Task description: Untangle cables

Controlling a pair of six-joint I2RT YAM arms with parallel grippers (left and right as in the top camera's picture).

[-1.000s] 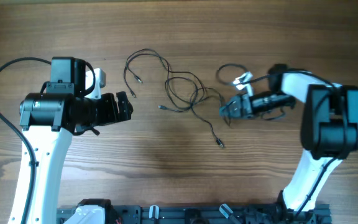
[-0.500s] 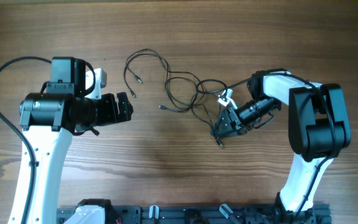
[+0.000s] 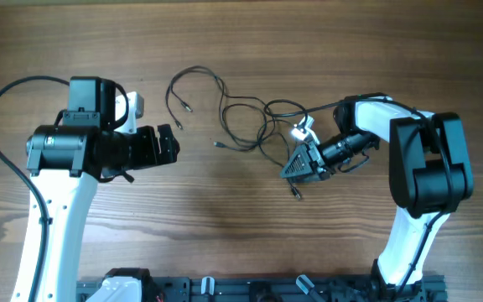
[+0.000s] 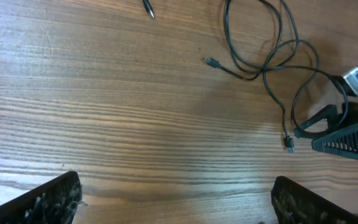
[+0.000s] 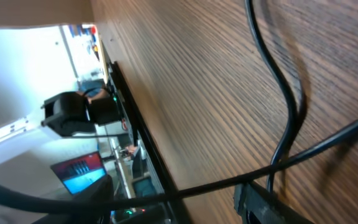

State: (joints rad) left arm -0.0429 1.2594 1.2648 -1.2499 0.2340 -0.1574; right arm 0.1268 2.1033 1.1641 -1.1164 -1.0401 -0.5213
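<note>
The cables [image 3: 246,122] are thin dark wires lying in loose overlapping loops at the table's middle back, with a separate arc [image 3: 193,81] to their left. Small plug ends lie at the front [image 3: 296,195] and at the left [image 3: 217,145]. The loops also show in the left wrist view [image 4: 272,56]. My right gripper [image 3: 294,165] is low at the tangle's right edge. In the right wrist view its fingers [image 5: 173,199] are apart and a cable [image 5: 278,93] runs across the gap. My left gripper [image 3: 170,144] is open and empty, left of the cables [image 4: 176,199].
The wooden table [image 3: 225,226] carries nothing else. A thick black arm cable [image 3: 7,96] loops at the far left. A black rail [image 3: 241,289] runs along the front edge. The right gripper shows in the left wrist view [image 4: 347,134].
My right gripper has moved left and toward the front, from beside the right-hand loop to the tangle's edge. That loop has shifted left with it. The left arm has not moved.
</note>
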